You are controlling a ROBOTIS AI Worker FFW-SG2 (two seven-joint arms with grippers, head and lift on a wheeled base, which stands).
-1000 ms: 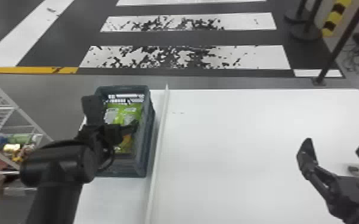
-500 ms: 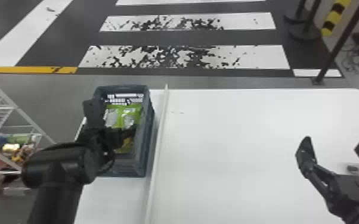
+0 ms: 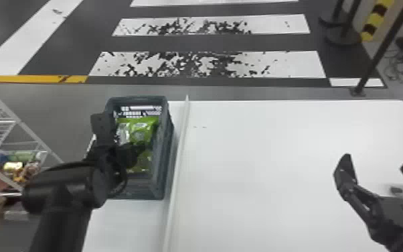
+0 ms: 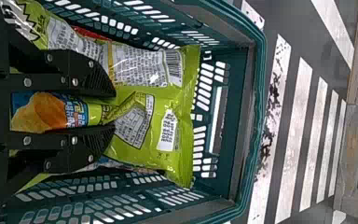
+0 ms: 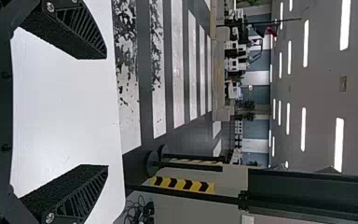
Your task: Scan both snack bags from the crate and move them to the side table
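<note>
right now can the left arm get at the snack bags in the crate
Looks like yes: the left tool is down among the snack bags, fingers closing on one, and the crate is open on top, though its walls may leave little room sideways.

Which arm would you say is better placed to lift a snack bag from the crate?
Left, I'd judge: the left gripper is down at the green snack bags in the crate, while the right gripper is over the white table, beyond the divider.
</note>
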